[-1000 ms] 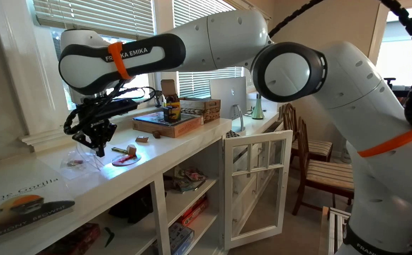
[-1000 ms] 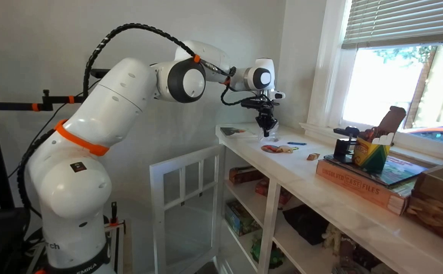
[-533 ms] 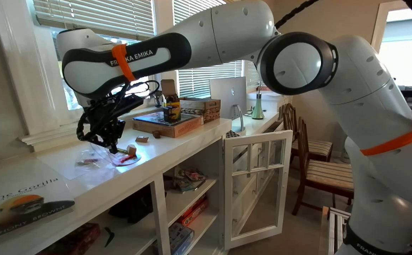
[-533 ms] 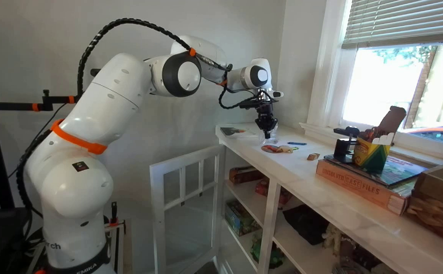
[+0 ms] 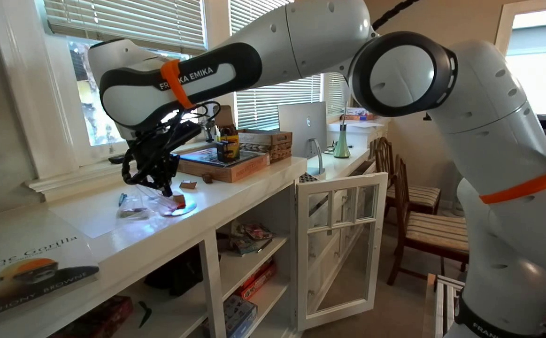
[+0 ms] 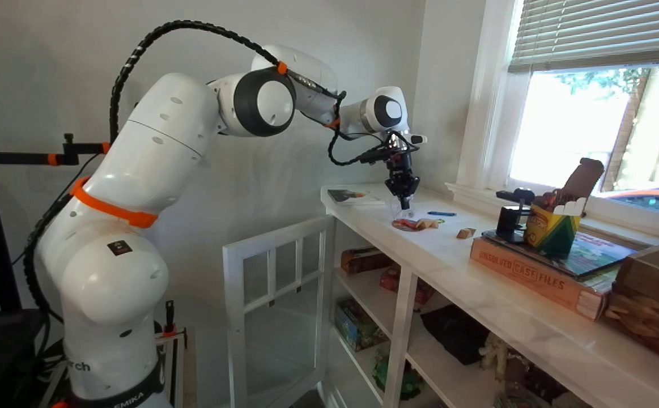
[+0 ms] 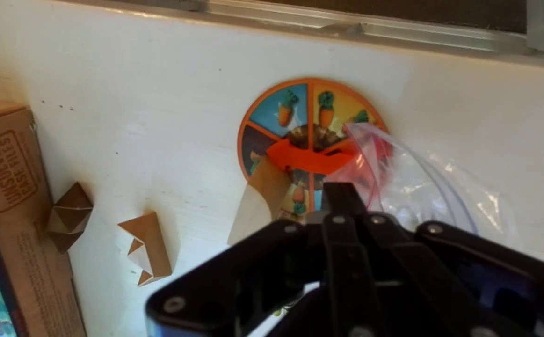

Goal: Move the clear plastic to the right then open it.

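Note:
The clear plastic (image 5: 143, 206) is a crumpled see-through bag on the white countertop. A small brownish thing shows in or under it. My gripper (image 5: 166, 191) points down over the counter, its fingers closed together at the bag's upper edge, and the bag hangs from them. In the wrist view the bag (image 7: 421, 196) spreads to the right of the gripper (image 7: 344, 196) and overlaps the round orange-rimmed disc (image 7: 295, 100). The pinched spot itself is hidden behind the fingers. In an exterior view the bag (image 6: 395, 211) is faint below the gripper (image 6: 404, 205).
A folded brown paper piece (image 7: 260, 196) lies on the disc. Two more paper pieces (image 7: 152, 248) lie near the puzzle box (image 7: 10, 173). A blue crayon (image 6: 441, 213) lies behind. A book (image 5: 28, 267) lies at the counter's end. The counter's front edge (image 7: 272, 28) is close.
In an exterior view my gripper has moved right along the counter, dragging the clear plastic with it towards and onto the disc. The disc has shifted slightly the same way.

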Controlling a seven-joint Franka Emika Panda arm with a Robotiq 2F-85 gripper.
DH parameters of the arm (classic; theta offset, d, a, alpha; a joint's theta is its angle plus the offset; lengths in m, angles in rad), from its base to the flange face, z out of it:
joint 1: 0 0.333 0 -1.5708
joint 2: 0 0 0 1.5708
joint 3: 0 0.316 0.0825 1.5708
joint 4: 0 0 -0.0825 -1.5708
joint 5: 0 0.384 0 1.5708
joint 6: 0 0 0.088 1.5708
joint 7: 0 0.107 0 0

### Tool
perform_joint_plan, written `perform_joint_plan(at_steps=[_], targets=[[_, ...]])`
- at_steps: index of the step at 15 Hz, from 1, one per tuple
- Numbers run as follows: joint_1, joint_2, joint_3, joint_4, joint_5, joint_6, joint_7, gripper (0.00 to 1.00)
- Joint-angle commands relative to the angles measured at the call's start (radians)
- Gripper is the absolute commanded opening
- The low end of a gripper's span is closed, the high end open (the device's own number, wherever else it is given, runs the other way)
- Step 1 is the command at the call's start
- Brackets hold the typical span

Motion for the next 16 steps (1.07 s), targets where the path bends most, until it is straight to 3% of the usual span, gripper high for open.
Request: perform_joint_plan(at_steps=[1,16], targets=[[0.009,-0.029,-0.014,-0.053,-0.023,0.029,0.035,0.00],[0.007,0.019,-0.001,-0.015,-0.006,0.151,0.087,0.00]])
